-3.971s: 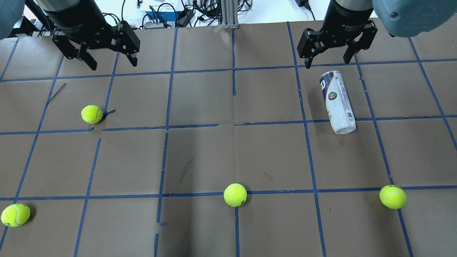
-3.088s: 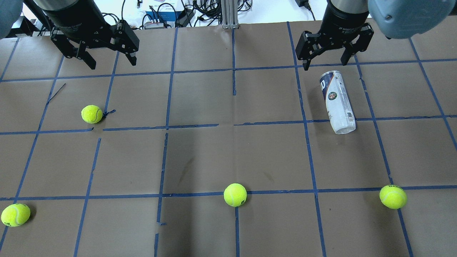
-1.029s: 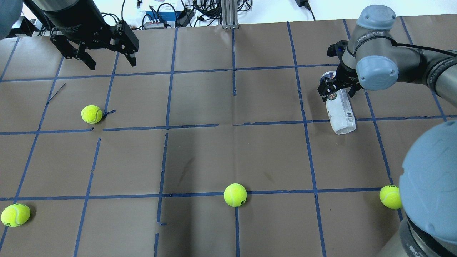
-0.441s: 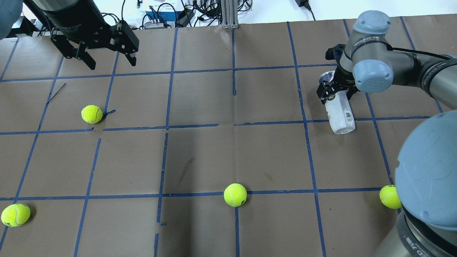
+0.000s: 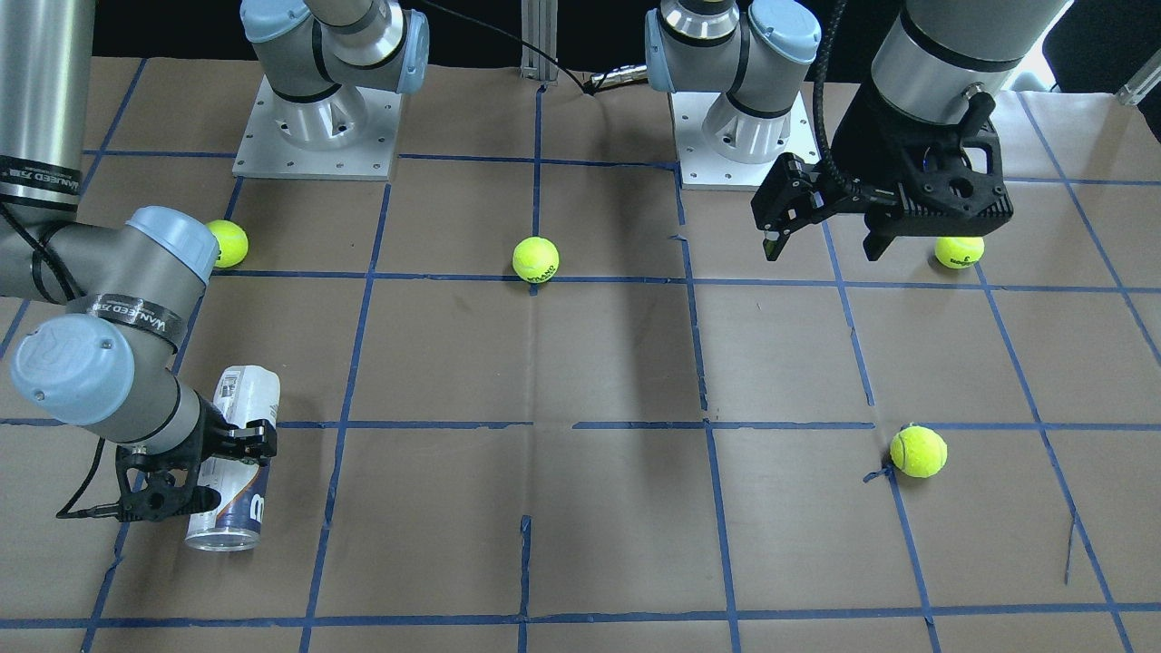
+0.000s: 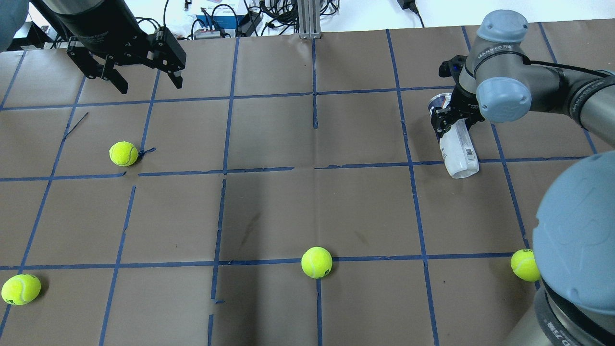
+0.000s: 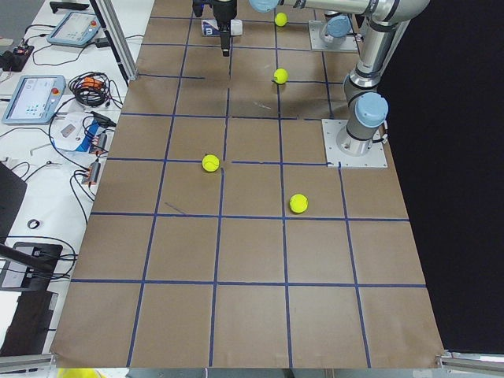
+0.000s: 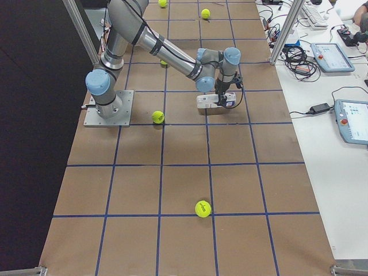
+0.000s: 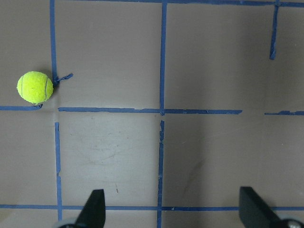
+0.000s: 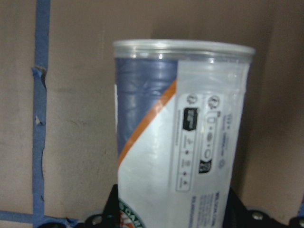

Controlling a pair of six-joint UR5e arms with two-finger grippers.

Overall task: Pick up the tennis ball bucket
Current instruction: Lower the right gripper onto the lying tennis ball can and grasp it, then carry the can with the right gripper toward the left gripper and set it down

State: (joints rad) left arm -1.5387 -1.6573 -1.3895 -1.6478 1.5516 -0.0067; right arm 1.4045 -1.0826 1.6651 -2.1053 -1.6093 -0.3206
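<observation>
Wrist on the right arm is bending down low over the table (image 6: 269, 211), with the arm reaching well out from the robot. The right gripper (image 6: 454, 121) is straddling the tennis ball bucket (image 6: 461, 156) near its middle. The bucket is lying on its side across a blue tape line (image 6: 538, 158), not lifted yet. In the wrist view the fingers (image 10: 112, 214) are sitting against both sides of the tube, so it looks like it's pinching the bucket. Only their tips are showing at the bottom of that shot though, so I'm not sure how firm the squeeze is. The left gripper (image 6: 150, 86) is hanging above the far-left part of the table, jaws spread wide and holding nothing. Room-wise, bare paper is showing all around the bucket. The closest tennis ball (image 6: 524, 265) is sitting well apart, back toward the robot's side, and the left arm is hanging well clear across the table.
</observation>
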